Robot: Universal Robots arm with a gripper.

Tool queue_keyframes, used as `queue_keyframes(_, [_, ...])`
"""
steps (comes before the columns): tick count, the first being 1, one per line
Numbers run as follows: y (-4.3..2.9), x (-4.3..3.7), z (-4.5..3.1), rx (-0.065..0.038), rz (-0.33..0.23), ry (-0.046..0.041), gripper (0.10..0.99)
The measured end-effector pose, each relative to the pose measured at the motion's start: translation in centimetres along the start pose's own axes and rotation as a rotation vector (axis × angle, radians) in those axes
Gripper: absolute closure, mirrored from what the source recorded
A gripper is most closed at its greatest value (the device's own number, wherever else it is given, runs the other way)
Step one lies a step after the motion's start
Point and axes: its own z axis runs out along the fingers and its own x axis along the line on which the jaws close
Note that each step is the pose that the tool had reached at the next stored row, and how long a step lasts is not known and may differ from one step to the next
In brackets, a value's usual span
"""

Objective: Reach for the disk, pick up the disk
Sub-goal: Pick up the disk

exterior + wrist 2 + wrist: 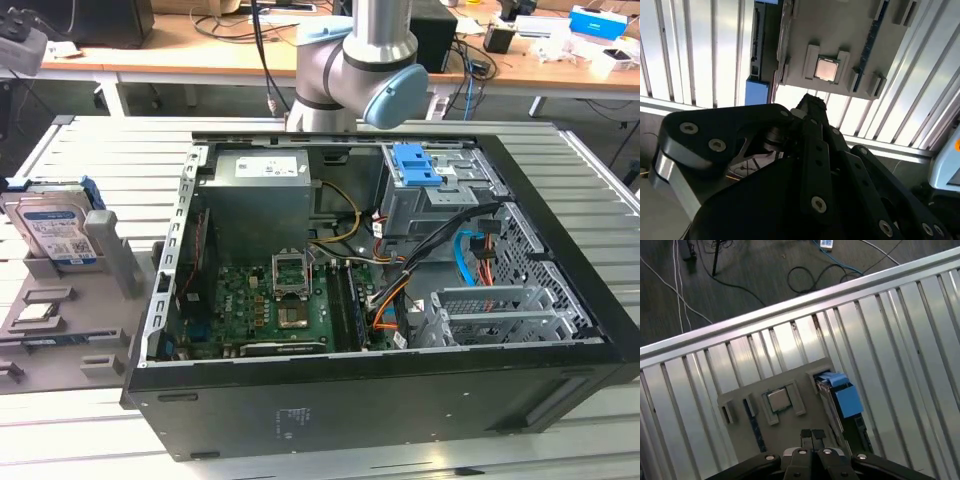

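Note:
The disk (pixel 55 232) stands on edge in a grey holder (pixel 108 262) at the exterior view's left, outside the computer case. It is silver-grey with a blue-and-white label and blue side rails. In the first wrist view the disk (pixel 845 399) shows edge-on beside my gripper (pixel 811 434). The two black fingertips are pressed together, shut and empty. They hover above the grey tray, apart from the disk. In the second wrist view the gripper (pixel 810 103) points toward the tray, with the disk (pixel 757 91) off to one side.
A grey tray (pixel 62 345) holds a square chip (pixel 35 312) (pixel 779 400) (pixel 826 69) and a blue memory strip (pixel 754 426). The open computer case (pixel 380 380) sits in the middle of the slatted metal table (pixel 110 155). The arm's elbow (pixel 370 70) rises behind the case.

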Motion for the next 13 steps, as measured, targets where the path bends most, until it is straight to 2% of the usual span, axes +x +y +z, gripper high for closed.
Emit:
queue_keyframes(3, [0.00, 0.00, 0.00, 0.000, -0.064, 0.0024, 0.980])
queue_keyframes(9, [0.00, 0.00, 0.00, 0.000, -0.145, 0.0055, 0.980])
queue_keyframes(13, [0.00, 0.00, 0.00, 0.000, -0.224, 0.0085, 0.980])
